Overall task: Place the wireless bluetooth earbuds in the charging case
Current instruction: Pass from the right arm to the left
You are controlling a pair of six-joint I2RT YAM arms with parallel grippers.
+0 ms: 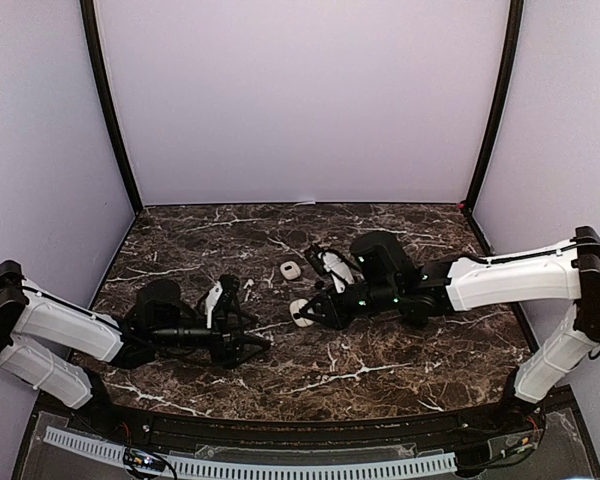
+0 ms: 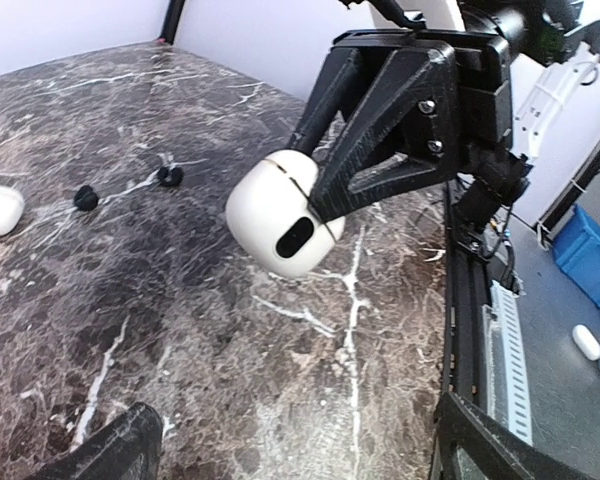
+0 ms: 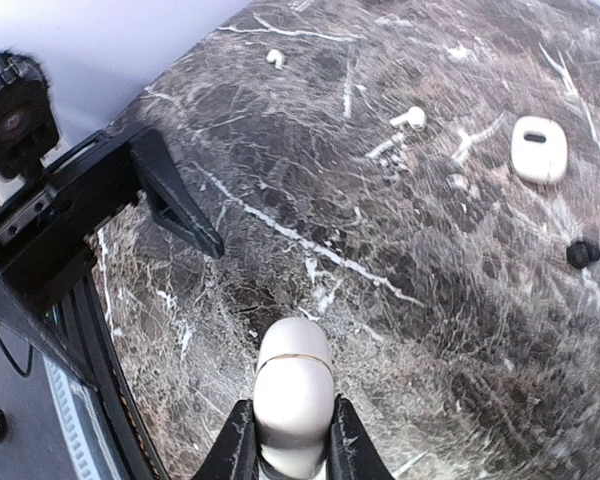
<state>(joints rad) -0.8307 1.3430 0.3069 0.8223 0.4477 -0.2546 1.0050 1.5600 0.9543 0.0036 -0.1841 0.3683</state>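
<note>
Fingers [image 3: 346, 446] of outstretched right arm [image 1: 505, 278] pinch case [image 3: 293, 385]

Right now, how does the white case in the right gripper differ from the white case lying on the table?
The held case is clamped in the right gripper; the loose case lies untouched on the table. The held case appears raised off the marble, its lid seam showing; the loose case rests flat. Both are white, rounded and pebble-like.
</note>
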